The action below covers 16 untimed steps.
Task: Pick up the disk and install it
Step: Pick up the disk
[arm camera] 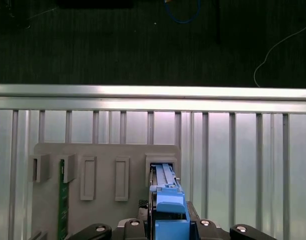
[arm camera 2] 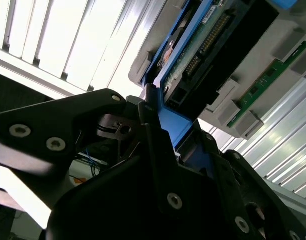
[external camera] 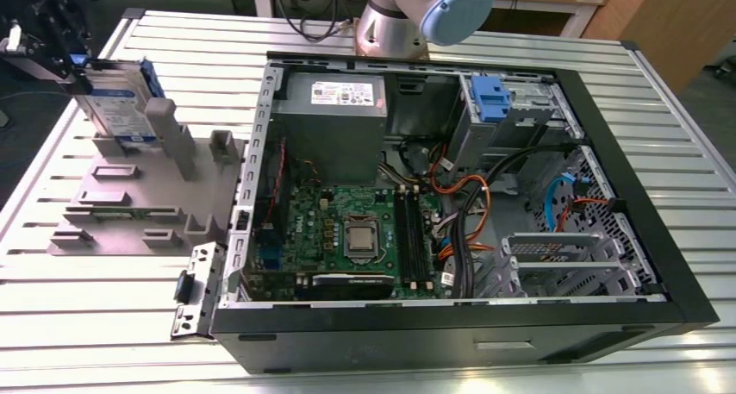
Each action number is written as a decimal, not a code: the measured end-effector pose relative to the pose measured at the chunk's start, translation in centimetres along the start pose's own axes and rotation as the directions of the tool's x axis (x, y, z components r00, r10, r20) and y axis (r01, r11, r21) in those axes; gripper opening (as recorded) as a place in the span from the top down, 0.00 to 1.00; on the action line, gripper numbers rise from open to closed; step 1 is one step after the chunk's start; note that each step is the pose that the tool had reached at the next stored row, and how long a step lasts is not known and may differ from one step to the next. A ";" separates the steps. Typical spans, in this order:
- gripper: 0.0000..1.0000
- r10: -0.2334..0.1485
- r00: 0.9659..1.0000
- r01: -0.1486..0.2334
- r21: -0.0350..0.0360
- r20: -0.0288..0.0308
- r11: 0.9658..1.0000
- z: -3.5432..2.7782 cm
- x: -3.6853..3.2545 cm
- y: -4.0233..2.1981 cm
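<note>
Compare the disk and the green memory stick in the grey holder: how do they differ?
The disk is thick, with blue rails; the memory stick is a thin green board. The gripper is at the disk; the memory stick stands apart from it, farther along the holder. Both stand on edge in the grey holder.

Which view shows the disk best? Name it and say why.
The exterior view: the disk stands upright in the grey holder, and its label face and a blue rail can be seen. The second wrist view shows its circuit-board side close up but cropped. The first wrist view shows it edge-on, mostly blue rail.
</note>
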<state>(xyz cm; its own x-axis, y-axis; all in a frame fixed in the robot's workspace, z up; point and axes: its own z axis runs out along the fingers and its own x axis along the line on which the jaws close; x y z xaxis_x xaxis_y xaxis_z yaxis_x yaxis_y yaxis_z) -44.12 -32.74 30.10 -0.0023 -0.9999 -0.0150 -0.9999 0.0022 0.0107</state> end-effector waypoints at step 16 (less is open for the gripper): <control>0.64 0.000 1.000 0.000 0.000 0.000 1.000 -0.55 -0.01 0.01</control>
<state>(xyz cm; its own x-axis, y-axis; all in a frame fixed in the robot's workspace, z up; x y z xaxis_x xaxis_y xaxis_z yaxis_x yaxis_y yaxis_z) -44.12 -32.74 30.65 -0.0023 -0.9999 -0.0150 -0.9999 0.0021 0.0108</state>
